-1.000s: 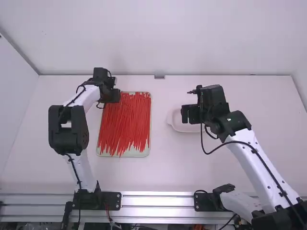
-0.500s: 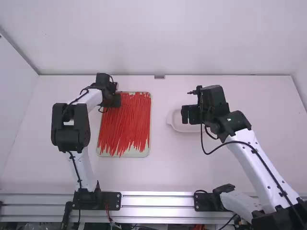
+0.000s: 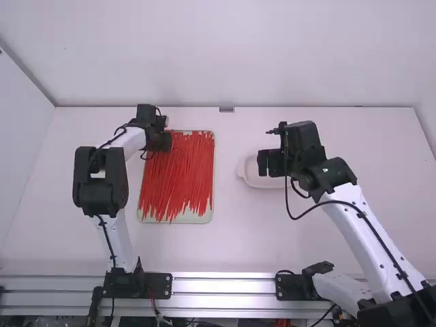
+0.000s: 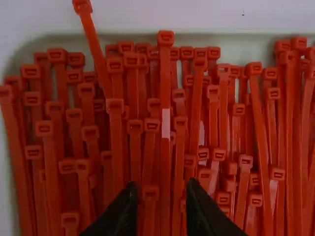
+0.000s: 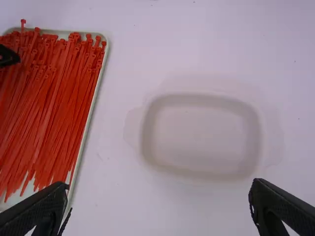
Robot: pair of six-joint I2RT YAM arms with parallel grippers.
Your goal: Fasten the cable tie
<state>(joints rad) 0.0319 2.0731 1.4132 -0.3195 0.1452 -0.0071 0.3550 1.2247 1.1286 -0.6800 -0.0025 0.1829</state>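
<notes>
High, left wrist and right wrist views. The loose heap of red plastic cable ties (image 3: 180,176) lay lengthwise in a pale, shallow rectangular tray (image 3: 199,219) on the left half of the matte white table (image 3: 381,136). Most of their square heads bunched at the far end of the tray, and one tie stuck out past the far rim.

The left gripper (image 3: 158,139) stood over the tray's far left corner. In its wrist view its black fingers (image 4: 129,201) were parted and dipped into the heap, with a few ties lying between them; none was lifted.

The right gripper (image 3: 272,162) hung above a translucent white oblong plastic dish (image 5: 199,135) with two small handles, and its fingers (image 5: 47,201) were spread wide. The dish sat on bare table, apart from the tray, on the tray's right.

Plain white walls (image 3: 231,54) enclosed the table at the back and on both sides. A small grey bracket (image 3: 226,107) sat at the table's far edge, and a silver aluminium rail (image 3: 225,283) carrying both arm bases ran along its near edge.
</notes>
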